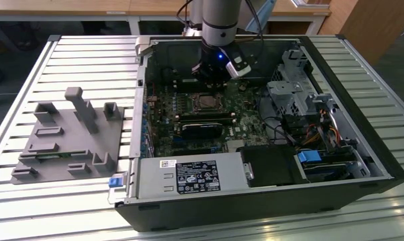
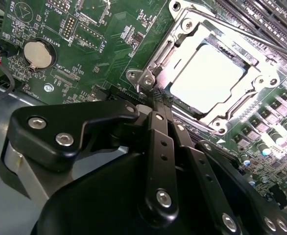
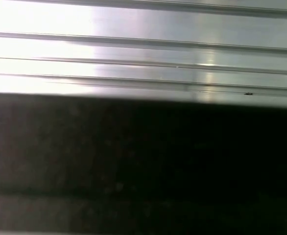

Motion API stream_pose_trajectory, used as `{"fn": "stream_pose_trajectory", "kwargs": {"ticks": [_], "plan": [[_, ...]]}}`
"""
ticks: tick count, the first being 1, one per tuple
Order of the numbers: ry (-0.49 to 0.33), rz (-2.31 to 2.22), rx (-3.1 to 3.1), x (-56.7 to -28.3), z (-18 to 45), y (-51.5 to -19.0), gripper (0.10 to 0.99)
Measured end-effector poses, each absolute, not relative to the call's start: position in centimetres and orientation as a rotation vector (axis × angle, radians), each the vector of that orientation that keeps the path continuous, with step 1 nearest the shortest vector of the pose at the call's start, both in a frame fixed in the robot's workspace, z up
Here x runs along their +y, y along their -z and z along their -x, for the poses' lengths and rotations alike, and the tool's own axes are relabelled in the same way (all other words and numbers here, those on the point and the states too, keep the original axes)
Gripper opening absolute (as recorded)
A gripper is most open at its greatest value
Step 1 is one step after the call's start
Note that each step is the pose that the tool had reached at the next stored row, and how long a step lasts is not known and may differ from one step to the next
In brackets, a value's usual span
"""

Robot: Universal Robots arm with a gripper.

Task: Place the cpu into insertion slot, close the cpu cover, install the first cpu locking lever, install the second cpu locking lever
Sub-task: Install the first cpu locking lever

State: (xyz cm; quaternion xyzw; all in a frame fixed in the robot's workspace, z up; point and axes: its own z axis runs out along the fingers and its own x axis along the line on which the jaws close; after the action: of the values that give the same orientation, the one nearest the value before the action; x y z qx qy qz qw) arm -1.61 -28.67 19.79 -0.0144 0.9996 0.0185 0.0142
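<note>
The gripper, fingers closed together and holding nothing, hovers just beside the cpu cover, which lies shut over the cpu on the green motherboard.

The cpu sits in the insertion slot, apparently under the cpu cover.

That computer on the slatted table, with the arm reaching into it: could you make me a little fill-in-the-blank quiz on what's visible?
1. In the second wrist view, the cpu lies inside the ____ metal cpu cover.
2. In that view, a round coin battery sits on the ____ circuit board.
3. In the exterior view, the pincer hangs inside the open ____ case.
4. A grey fixture stands at the exterior view's ____.

Missing words: silvery; green; black; left
</note>
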Motion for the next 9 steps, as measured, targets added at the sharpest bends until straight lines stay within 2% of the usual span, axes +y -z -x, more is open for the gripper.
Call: {"fn": "stream_pose_trajectory", "kwargs": {"ticks": [9], "plan": [[-0.064, 0.045, 3.112, -28.68, 1.62, -19.43, 0.106]]}}
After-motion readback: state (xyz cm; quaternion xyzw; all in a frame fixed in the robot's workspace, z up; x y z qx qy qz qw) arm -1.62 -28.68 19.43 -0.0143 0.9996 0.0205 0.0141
